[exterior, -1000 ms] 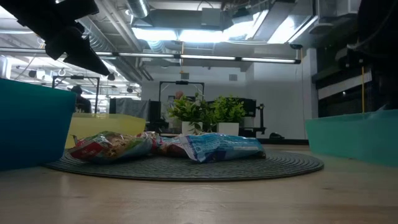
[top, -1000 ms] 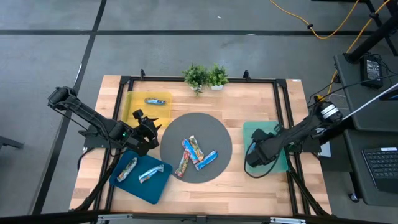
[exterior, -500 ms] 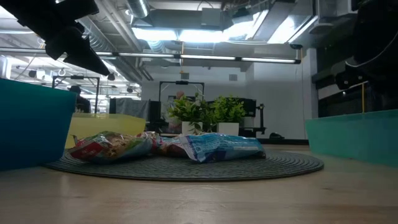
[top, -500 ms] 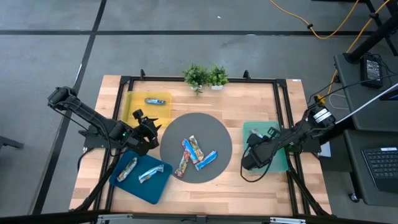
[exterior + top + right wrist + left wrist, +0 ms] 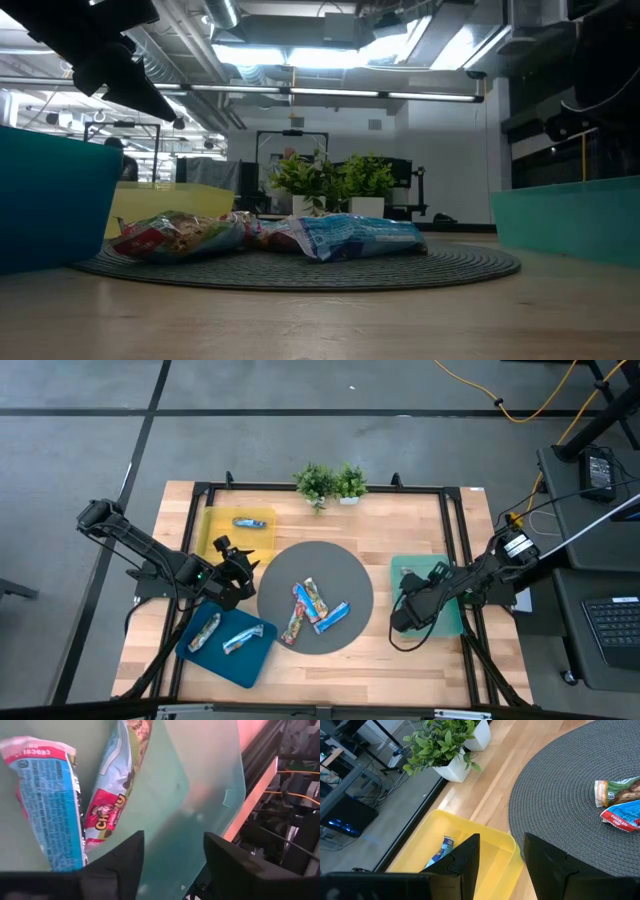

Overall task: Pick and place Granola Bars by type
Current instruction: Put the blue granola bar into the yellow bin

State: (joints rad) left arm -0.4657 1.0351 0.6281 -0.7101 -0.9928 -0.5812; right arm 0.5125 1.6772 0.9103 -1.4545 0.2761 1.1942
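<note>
The right claw (image 5: 405, 615) is hanging over the green tray (image 5: 402, 568) at the right side of the desk (image 5: 400, 520), its fingers (image 5: 235, 865) standing apart with nothing between them; in the right wrist view two bars are lying loose on the tray floor just ahead of it, a blue-wrapped bar (image 5: 50, 805) and a red-labelled bar (image 5: 112, 795) side by side and touching, so the step in hand looks like a release that is finishing. To do it well, the claw should be lifting straight up and clear of the tray wall before swinging toward the centre, so that neither finger is catching a wrapper edge and dragging a bar back out. The left claw (image 5: 238, 565) is waiting between the yellow tray (image 5: 210, 525) and the round grey mat (image 5: 345, 565), its fingers (image 5: 465, 865) parted to a middling gap and holding nothing. The unsorted granola bars (image 5: 312, 610) are lying in a small overlapping heap on the grey mat, with one bright blue bar (image 5: 333, 617) at the heap's right edge. One bar (image 5: 249, 522) is resting in the yellow tray and two more (image 5: 225, 635) in the blue tray (image 5: 245, 670) at the front left. Because the heap's wrappers are shiny and overlapping, the next pick is probably going best on an outer bar, gripped across its narrow width, leaving its neighbours undisturbed. Two potted plants (image 5: 330, 484) are standing at the desk's far edge, well clear of the work.
</note>
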